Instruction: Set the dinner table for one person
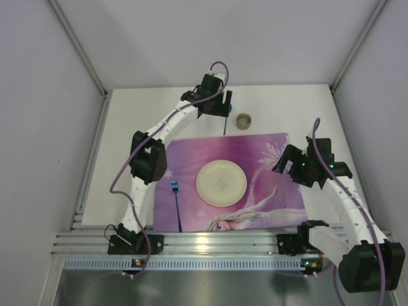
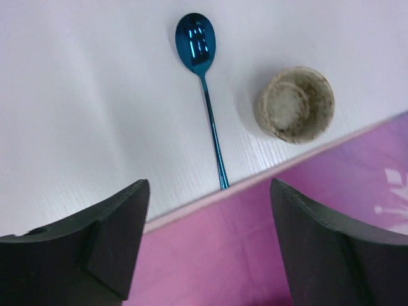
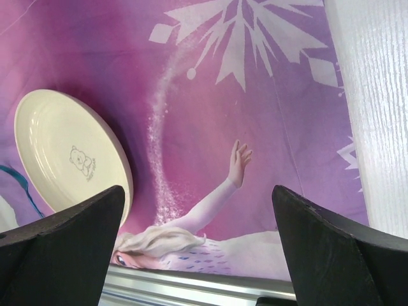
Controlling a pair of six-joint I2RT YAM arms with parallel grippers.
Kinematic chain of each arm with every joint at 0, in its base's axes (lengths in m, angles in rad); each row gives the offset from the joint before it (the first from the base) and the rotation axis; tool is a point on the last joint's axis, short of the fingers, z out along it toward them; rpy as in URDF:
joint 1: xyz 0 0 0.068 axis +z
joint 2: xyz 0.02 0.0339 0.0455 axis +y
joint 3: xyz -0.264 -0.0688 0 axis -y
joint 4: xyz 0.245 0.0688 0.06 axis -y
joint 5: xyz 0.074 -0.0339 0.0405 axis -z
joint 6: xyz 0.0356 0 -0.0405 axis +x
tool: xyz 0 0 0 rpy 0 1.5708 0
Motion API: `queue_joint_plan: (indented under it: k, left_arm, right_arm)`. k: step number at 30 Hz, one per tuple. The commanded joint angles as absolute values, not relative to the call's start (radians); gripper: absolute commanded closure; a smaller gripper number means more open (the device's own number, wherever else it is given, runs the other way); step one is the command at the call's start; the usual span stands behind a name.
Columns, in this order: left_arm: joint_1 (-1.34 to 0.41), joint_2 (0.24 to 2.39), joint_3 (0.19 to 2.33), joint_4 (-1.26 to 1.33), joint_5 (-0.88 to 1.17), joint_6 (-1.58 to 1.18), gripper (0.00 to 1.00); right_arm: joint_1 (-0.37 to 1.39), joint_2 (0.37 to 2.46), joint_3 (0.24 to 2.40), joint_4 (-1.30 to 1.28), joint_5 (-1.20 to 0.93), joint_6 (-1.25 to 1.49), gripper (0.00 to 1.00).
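Jaws are spread on left gripper [image 2: 209,191] and right gripper [image 3: 197,197].
Blue spoon [image 2: 205,95] is laid toward the tabletop's [image 2: 76,95] far edge.

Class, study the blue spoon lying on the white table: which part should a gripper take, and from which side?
Take the blue spoon at mid-handle, coming straight down, jaws closing across the stem. It lies flat on the dinner table, so only the top is free; mid-handle is apart from the speckled cup and the placemat edge.
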State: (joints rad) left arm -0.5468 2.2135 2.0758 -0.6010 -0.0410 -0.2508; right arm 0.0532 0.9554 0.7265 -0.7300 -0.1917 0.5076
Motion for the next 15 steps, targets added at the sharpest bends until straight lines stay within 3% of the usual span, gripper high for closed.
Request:
queue_joint_plan:
  k: [1,8,15]
  left_arm:
    - [-0.503,2.385,2.210,-0.693,-0.121,-0.291,0.22]
    - [-0.511,2.514,2.387,-0.536,-0.100,-0.356,0.35]
    - [-0.511,2.592,2.425,-0.414,-0.032,-0.412,0.36]
  right_arm:
    - [0.038,0.917,0.729,-0.733,-0.212,0.528,0.00]
    - [0.038,0.899,0.750,-0.814,-0.198,0.514,0.00]
    - [0.038,0.989,0.776,-0.850,-0.196,0.463,0.00]
